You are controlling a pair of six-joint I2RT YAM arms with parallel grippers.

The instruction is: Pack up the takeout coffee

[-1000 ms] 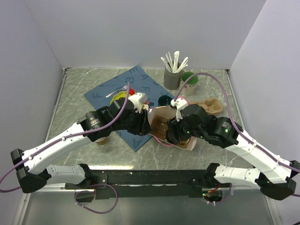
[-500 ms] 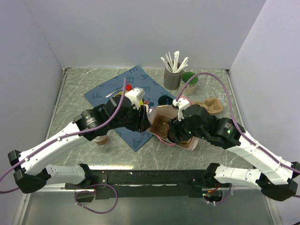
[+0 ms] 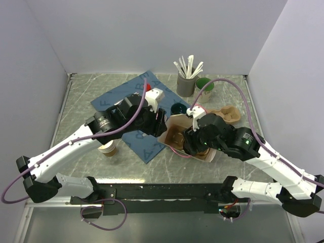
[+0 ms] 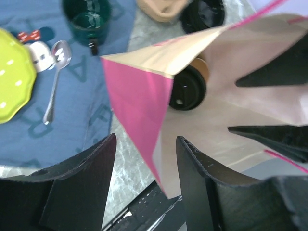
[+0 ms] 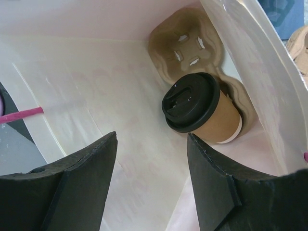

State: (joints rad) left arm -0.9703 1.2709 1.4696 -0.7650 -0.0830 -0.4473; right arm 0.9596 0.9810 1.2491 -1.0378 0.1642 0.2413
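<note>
Coffee (image 5: 199, 111): sat in cardboard carrier (image 5: 185, 41), inside paper bag (image 5: 86, 86).
Left gripper (image 4: 147, 142): jaws apart, bag's pink edge between them.
Right gripper (image 5: 151, 136): jaws apart, empty, at bag mouth.

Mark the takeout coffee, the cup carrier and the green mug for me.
takeout coffee (image 5: 190, 102): right wrist view, black lid.
cup carrier (image 5: 186, 44): right wrist view, empty pocket.
green mug (image 4: 86, 20): left wrist view, its inside.
</note>
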